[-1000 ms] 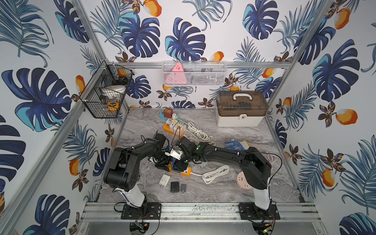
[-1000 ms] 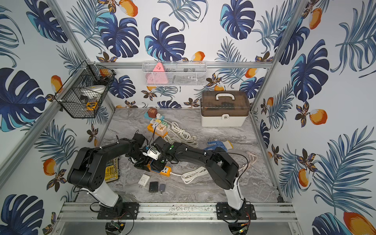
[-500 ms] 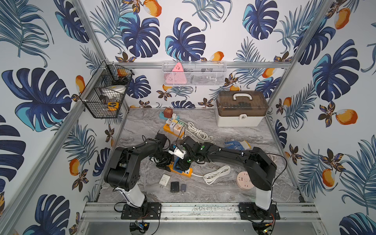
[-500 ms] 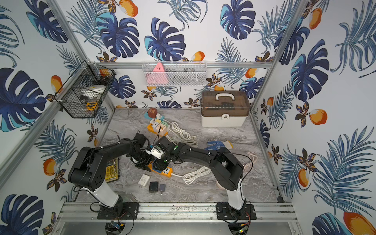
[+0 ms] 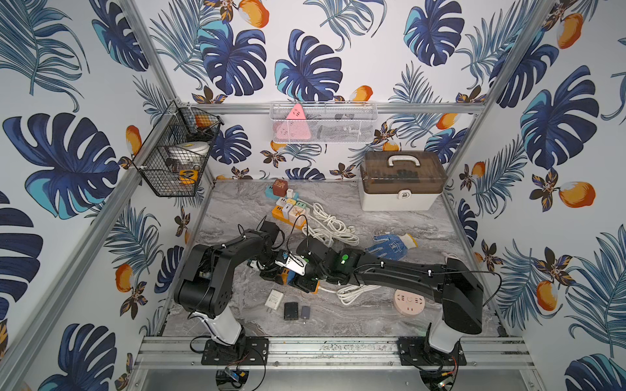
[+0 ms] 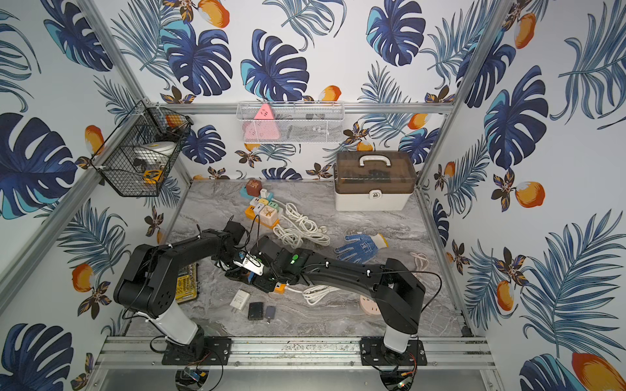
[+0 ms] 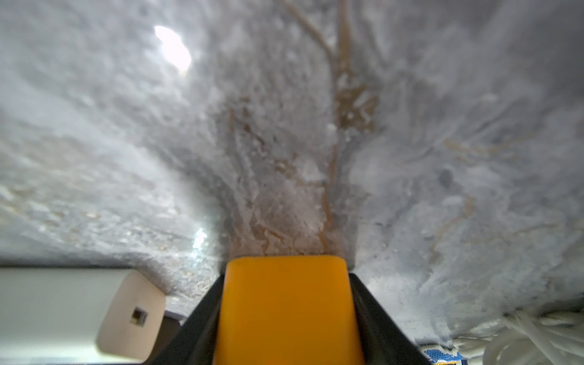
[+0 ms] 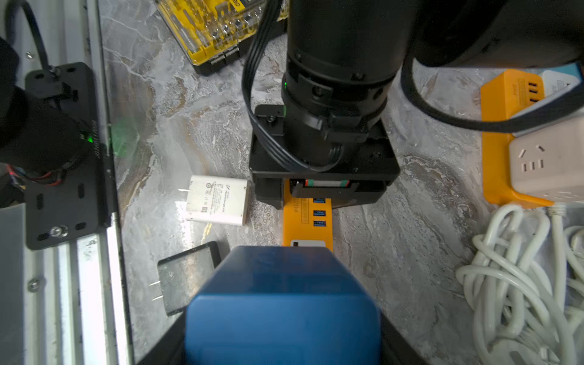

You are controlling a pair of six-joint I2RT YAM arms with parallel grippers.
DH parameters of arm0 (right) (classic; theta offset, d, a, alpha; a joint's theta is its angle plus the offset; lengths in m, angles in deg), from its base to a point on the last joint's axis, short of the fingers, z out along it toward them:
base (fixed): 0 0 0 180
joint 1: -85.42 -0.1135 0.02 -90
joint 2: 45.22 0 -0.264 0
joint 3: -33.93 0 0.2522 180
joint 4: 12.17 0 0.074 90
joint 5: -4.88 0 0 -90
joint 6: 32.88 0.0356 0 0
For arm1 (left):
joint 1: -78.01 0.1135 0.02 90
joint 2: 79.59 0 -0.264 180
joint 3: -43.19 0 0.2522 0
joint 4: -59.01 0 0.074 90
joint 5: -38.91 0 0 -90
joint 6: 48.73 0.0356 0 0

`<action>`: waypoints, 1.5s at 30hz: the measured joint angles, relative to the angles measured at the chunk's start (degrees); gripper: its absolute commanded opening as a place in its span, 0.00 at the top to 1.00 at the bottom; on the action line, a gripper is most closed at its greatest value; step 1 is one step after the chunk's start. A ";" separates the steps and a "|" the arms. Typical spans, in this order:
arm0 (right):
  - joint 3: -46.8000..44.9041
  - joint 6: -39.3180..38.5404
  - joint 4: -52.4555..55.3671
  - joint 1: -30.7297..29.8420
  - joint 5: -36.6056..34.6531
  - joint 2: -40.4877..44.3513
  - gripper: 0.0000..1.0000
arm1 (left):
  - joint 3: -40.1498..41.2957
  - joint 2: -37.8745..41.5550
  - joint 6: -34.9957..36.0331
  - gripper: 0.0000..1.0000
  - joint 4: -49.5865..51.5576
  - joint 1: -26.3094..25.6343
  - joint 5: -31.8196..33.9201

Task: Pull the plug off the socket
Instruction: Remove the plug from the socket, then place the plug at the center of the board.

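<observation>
So, the right tool (image 8: 281,319) has its jaws clamped on either side of the blue plug (image 8: 279,278). The plug is by one end of the orange power strip (image 8: 306,215), but I can't tell if the prongs are seated. The left tool (image 7: 286,325) is gripping the strip's other end. The strip lies on the marble worktop (image 8: 410,252), with a white charger (image 8: 216,200) just beside it and a coiled white cable (image 8: 518,284) on the other side.
</observation>
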 measured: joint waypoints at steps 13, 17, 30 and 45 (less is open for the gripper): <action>-13.40 28.44 14.67 0.96 12.33 14.14 0.78 | 0.42 1.14 -0.42 1.00 -0.55 -0.42 0.76; -15.76 38.49 20.85 0.96 15.72 11.41 0.76 | 0.59 1.57 -1.11 1.00 -0.74 -1.25 1.92; -5.60 52.92 26.01 1.53 20.02 -5.16 0.74 | 1.40 2.71 -3.56 1.00 -1.75 -3.02 4.24; 0.28 58.47 29.97 3.58 21.66 -12.79 0.29 | 2.23 3.41 -4.98 1.00 -3.67 -4.61 4.00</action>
